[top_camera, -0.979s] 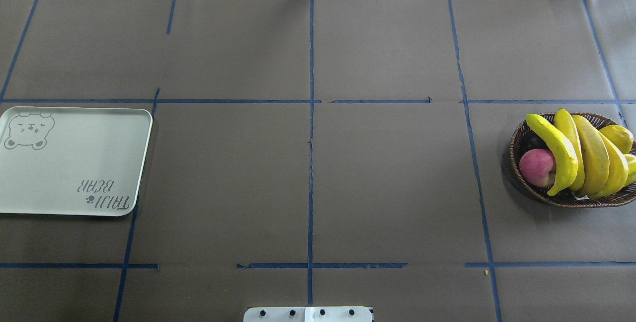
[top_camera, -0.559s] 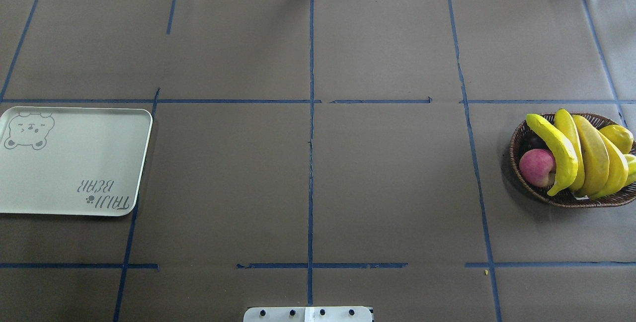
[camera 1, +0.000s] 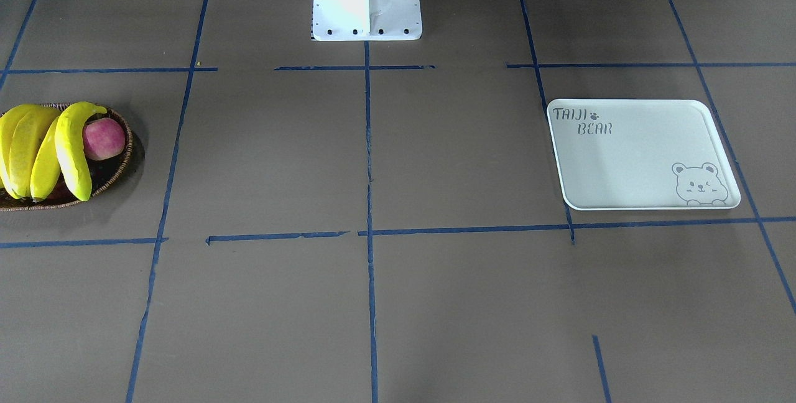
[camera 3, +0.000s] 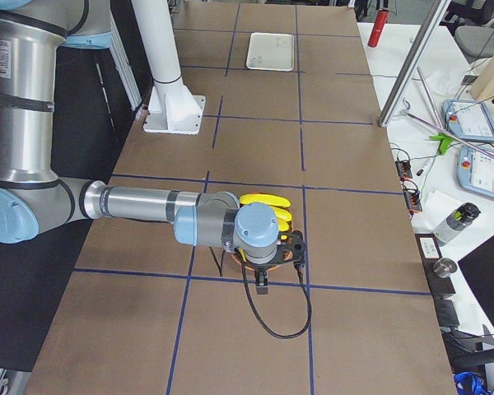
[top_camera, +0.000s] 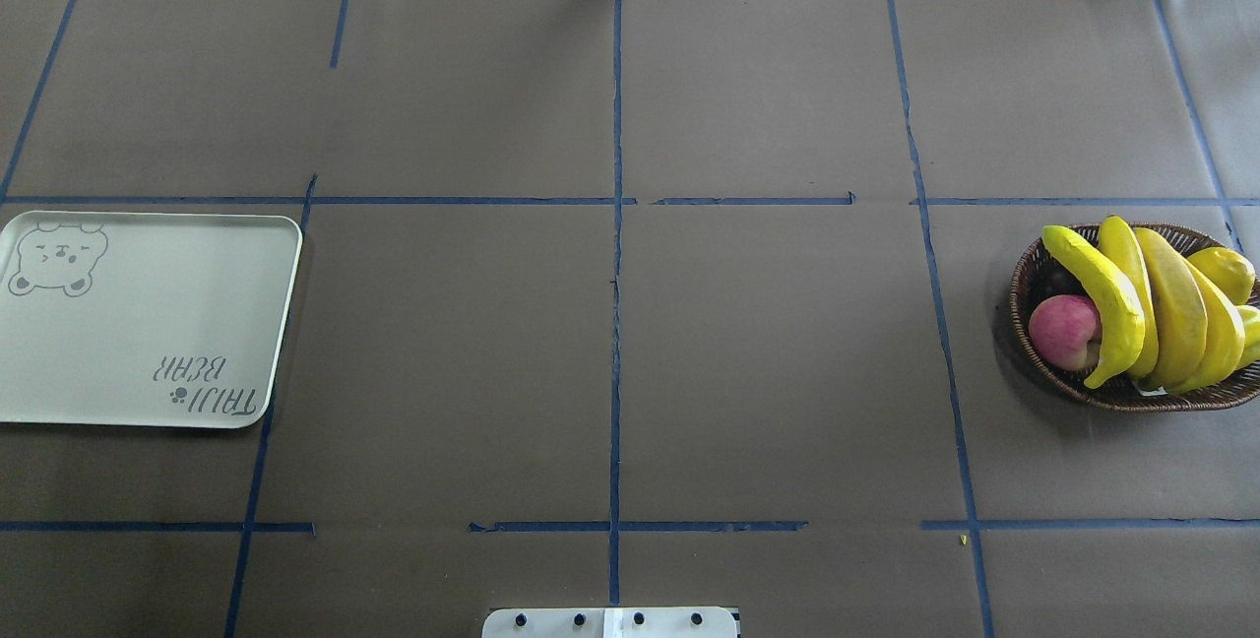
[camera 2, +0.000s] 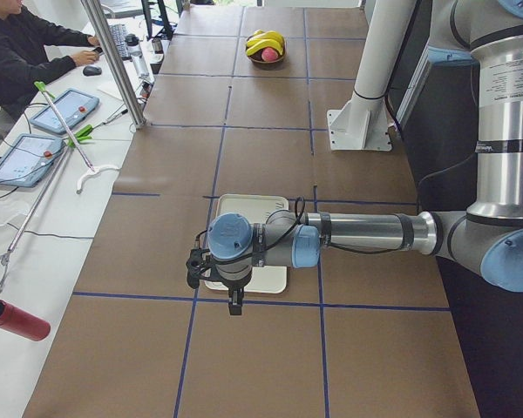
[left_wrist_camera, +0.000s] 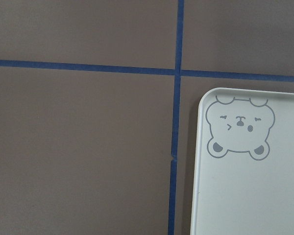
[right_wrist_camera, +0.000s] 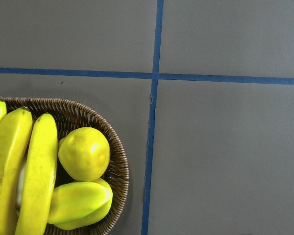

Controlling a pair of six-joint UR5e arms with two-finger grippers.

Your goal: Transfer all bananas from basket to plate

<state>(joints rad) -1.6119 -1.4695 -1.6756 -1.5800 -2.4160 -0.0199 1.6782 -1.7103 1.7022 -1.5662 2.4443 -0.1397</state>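
Four bananas lie side by side in the basket, which stands at the right end of the desk. A pink-red apple lies in the basket just beside the outermost banana, on the side toward the desk's middle. A round yellow fruit and a greenish-yellow fruit lie in the basket on the bananas' opposite side. The plate lies flat at the left end of the desk, well apart from the basket. The left fingers hang near the plate's bear-face corner. The right fingers hang just beyond the basket's outer end. Both pairs show only in the side views; whether they are apart or together cannot be told.
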